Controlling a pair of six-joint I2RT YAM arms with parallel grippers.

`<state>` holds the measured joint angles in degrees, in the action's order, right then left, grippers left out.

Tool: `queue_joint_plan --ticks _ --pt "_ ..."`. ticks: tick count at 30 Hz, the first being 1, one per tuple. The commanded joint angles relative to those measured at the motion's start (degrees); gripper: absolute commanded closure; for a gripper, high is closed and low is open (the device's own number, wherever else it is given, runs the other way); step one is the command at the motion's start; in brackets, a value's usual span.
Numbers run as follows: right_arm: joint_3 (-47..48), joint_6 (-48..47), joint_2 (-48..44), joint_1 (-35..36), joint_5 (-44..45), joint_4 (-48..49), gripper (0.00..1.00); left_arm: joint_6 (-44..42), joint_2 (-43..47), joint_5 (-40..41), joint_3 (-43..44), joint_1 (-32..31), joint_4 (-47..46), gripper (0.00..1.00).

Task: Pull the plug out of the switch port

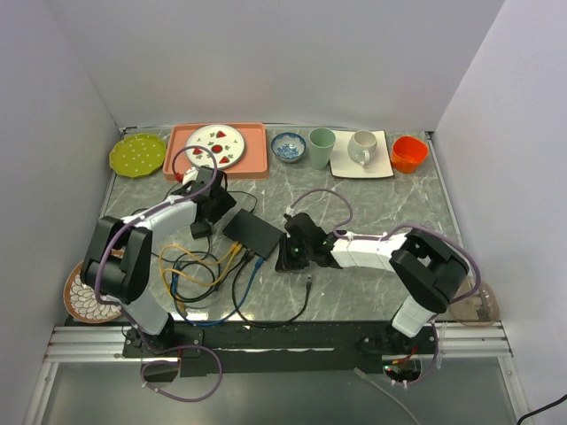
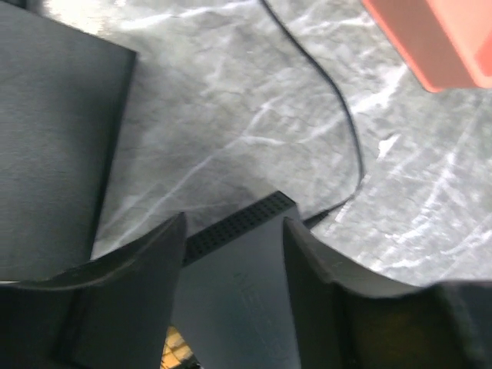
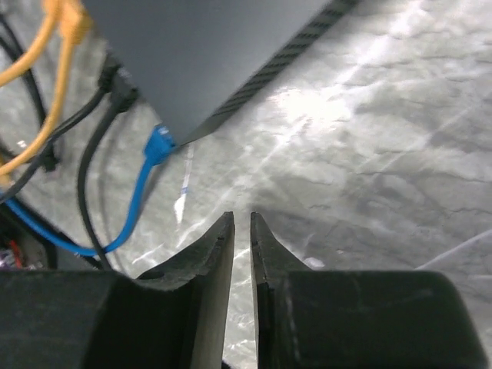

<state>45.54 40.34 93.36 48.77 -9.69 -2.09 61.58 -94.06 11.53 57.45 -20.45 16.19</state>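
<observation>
The switch (image 1: 251, 233) is a flat black box in the middle of the table. Yellow, blue and black cables run from its near-left edge. In the right wrist view a blue plug (image 3: 157, 146) sits in a port at the corner of the switch (image 3: 207, 54). Black plugs (image 3: 115, 92) sit beside it. My left gripper (image 2: 234, 219) is open, its fingers standing either side of the vented end of the switch (image 2: 238, 292). My right gripper (image 3: 242, 215) is just right of the switch, jaws slightly apart with nothing between them. A loose black cable end (image 1: 307, 283) lies on the table below it.
A tangle of cables (image 1: 204, 270) lies left of and in front of the switch, with a small black adapter block (image 1: 201, 228) nearby. Along the back stand a green plate (image 1: 137, 155), a pink tray (image 1: 257, 164), a bowl, cups and an orange cup (image 1: 408, 154).
</observation>
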Motion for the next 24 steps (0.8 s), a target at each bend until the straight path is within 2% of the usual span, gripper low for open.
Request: queue_joint_plan --ticks 1,8,11,12,15,18,24 --pt "1.4 0.9 2.4 -0.5 2.2 1.0 0.8 0.5 -1.9 2.8 0.2 0.3 2.3 0.45" --pt "7.5 0.1 8.0 -4.0 3.1 -2.0 0.87 1.3 -6.4 2.0 0.5 0.5 2.2 0.51" --pt "10.6 -0.1 10.6 -6.6 1.9 -3.2 0.9 1.2 -8.0 0.8 0.6 0.6 1.4 0.57" --pt "11.8 -0.1 11.0 -7.2 1.3 -3.4 0.91 1.2 -8.2 0.3 0.3 0.6 1.0 0.63" --pt "13.5 -0.4 12.0 -9.5 0.6 -4.2 0.93 1.0 -8.3 -3.4 -1.6 0.5 -1.9 0.72" --pt "14.5 -1.0 12.0 -11.1 0.5 -4.8 0.93 1.3 -8.2 -4.8 -3.5 -0.8 -3.4 0.77" --pt "18.2 -2.4 12.9 -13.8 0.1 -7.0 0.93 2.7 -8.0 -6.7 -4.6 -4.3 -5.7 0.79"
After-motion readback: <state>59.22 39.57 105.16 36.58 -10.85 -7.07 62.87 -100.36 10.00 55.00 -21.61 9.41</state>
